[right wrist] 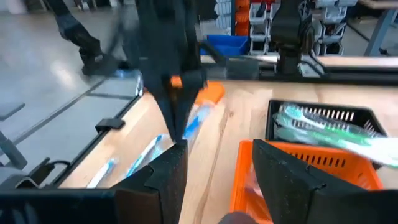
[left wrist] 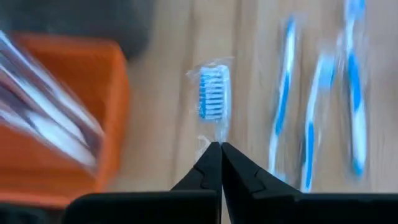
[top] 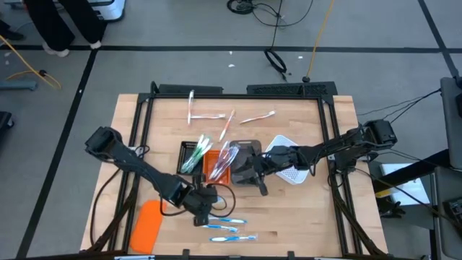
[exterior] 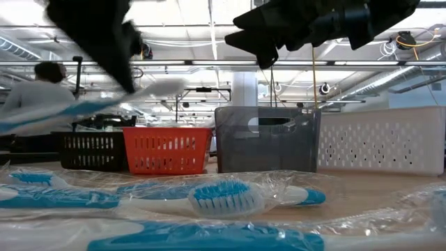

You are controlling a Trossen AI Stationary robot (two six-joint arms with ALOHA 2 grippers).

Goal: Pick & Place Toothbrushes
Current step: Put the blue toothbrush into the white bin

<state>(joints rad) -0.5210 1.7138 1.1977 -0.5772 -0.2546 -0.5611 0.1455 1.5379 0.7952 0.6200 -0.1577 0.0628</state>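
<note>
Blue-white toothbrush pinched in my left pincer, above the table's near side.

The wooden table [top: 303, 224] carries black [top: 189, 153], orange [top: 214, 165], grey [top: 245, 153] and white [top: 291, 160] trays in a row. My right gripper [top: 254, 175] hangs released over the grey tray. My left gripper [top: 204, 214] is clenched on a wrapped blue-white toothbrush [left wrist: 213, 99]; three more toothbrushes [top: 225, 229] lie just beside it.

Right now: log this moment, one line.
left gripper: shut on blue toothbrush | right gripper: open, above grey tray
</note>
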